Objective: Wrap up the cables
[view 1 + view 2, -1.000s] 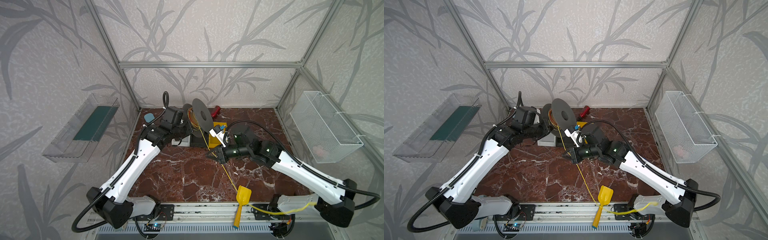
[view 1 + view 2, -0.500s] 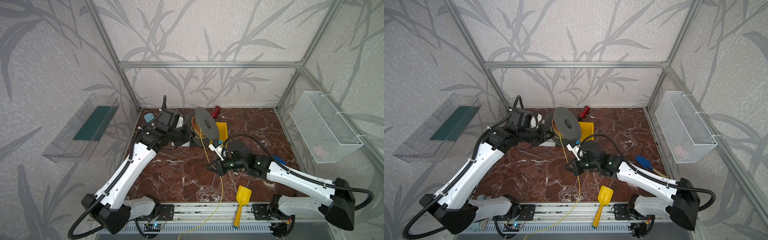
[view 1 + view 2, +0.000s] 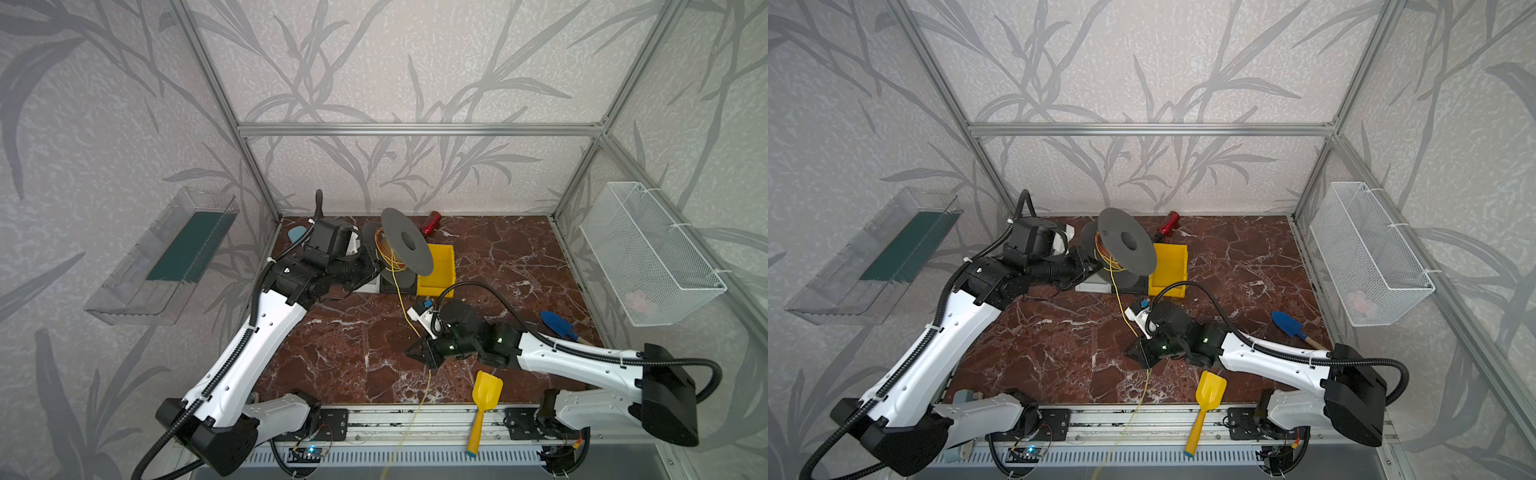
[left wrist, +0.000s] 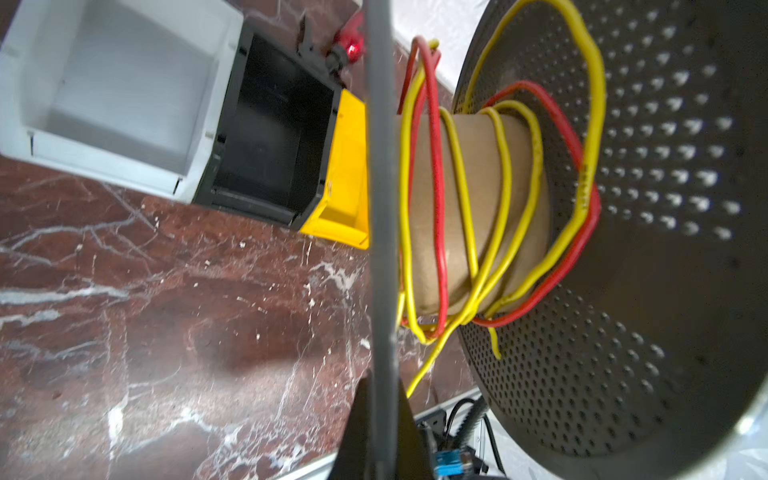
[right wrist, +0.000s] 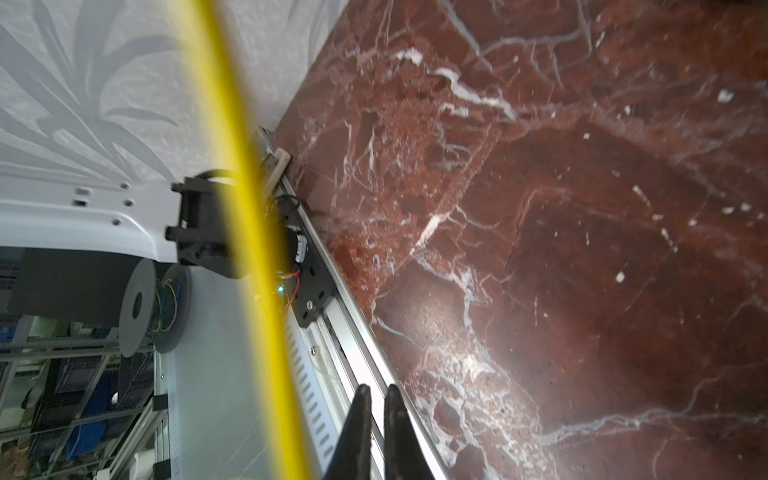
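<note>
Near the desk's (image 3: pixel 332 353) rear edge, the left gripper (image 4: pixel 380 395) holds a grey spool (image 3: pixel 405 243) at a tilt, its jaws pinching the rim of one flange. Round the spool's cardboard core (image 4: pixel 484 174) the yellow cable (image 3: pixel 400 297) lies in loose turns beside a red wire (image 4: pixel 436 166). From the spool the cable runs down past the right gripper (image 3: pixel 412 354) at mid-desk and over the front edge. Right jaws stand a narrow slit apart, nothing between their tips. In the right wrist view the cable passes beside them, blurred.
</note>
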